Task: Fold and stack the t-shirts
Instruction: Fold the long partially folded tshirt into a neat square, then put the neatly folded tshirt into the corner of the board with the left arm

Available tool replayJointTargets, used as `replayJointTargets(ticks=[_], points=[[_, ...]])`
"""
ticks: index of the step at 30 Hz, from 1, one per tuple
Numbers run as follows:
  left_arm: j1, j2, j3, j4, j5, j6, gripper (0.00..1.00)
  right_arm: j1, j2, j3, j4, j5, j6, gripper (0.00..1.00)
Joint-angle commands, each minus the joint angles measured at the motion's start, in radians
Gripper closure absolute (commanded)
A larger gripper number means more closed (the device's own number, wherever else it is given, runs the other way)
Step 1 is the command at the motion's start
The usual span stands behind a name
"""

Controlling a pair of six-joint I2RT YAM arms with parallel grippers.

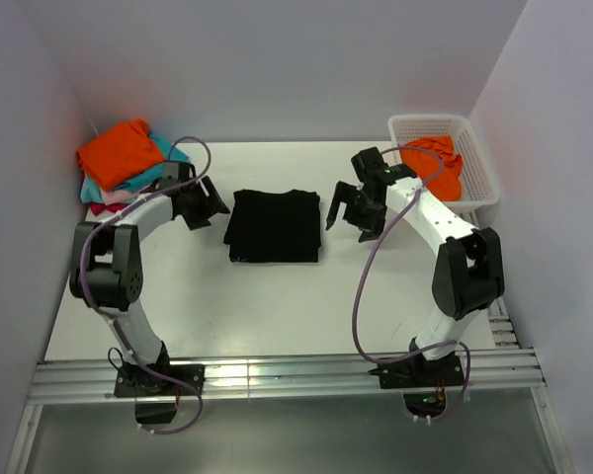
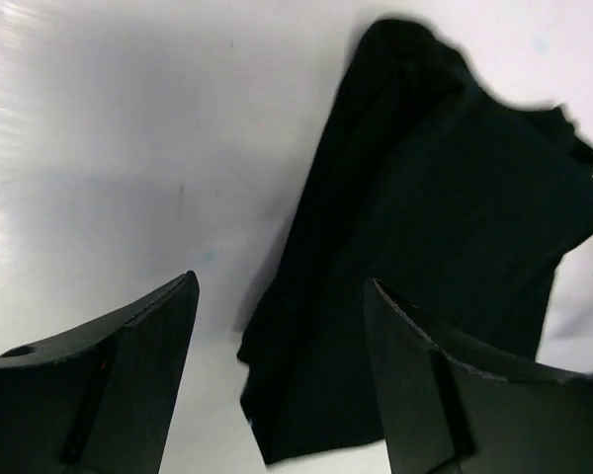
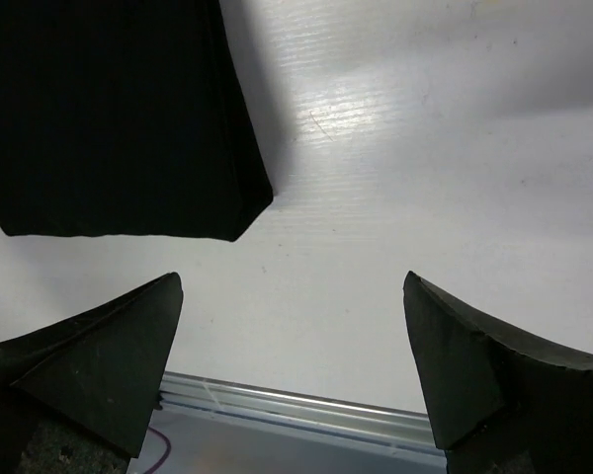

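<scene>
A black t-shirt (image 1: 274, 225) lies folded into a flat rectangle at the middle of the table. My left gripper (image 1: 215, 207) hovers just off its left edge, open and holding nothing. In the left wrist view the folded black t-shirt (image 2: 455, 217) lies ahead between and beyond the spread jaws of the left gripper (image 2: 280, 281). My right gripper (image 1: 348, 225) is open just right of the shirt, also holding nothing. In the right wrist view the right gripper (image 3: 293, 277) stands wide over bare table, with a corner of the black t-shirt (image 3: 109, 118) at upper left.
A pile of t-shirts (image 1: 124, 158), orange on top with teal and pink below, sits at the back left corner. A white lattice basket (image 1: 481, 168) at the back right holds an orange t-shirt (image 1: 440, 158). An aluminium rail (image 1: 277, 375) runs along the near edge.
</scene>
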State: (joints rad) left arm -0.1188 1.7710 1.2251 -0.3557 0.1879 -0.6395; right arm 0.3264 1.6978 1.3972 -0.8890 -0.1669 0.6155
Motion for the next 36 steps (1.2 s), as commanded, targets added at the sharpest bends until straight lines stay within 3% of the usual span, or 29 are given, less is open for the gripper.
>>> replayJointTargets(ticks=[1, 11, 16, 24, 32, 36], points=[[-0.002, 0.088, -0.047, 0.211, 0.156, 0.023, 0.27, -0.007, -0.01, 0.0, -0.037, 0.033, -0.029, 0.0], [-0.001, 0.393, 0.187, 0.273, 0.288, 0.011, 0.3, -0.006, 0.078, 0.126, -0.129, 0.056, -0.017, 0.0], [-0.001, 0.461, 0.24, 0.27, 0.312, -0.006, 0.33, -0.007, 0.102, 0.154, -0.148, 0.069, -0.01, 0.0], [-0.002, 0.504, 0.218, 0.267, 0.303, -0.009, 0.58, -0.012, 0.134, 0.149, -0.14, 0.056, 0.001, 0.0], [-0.01, 0.557, 0.275, 0.242, 0.34, -0.006, 0.99, -0.02, 0.152, 0.175, -0.143, 0.047, 0.001, 0.0], [-0.009, 0.541, 0.371, 0.19, 0.335, 0.006, 1.0, -0.024, 0.14, 0.186, -0.153, 0.052, -0.003, 0.0]])
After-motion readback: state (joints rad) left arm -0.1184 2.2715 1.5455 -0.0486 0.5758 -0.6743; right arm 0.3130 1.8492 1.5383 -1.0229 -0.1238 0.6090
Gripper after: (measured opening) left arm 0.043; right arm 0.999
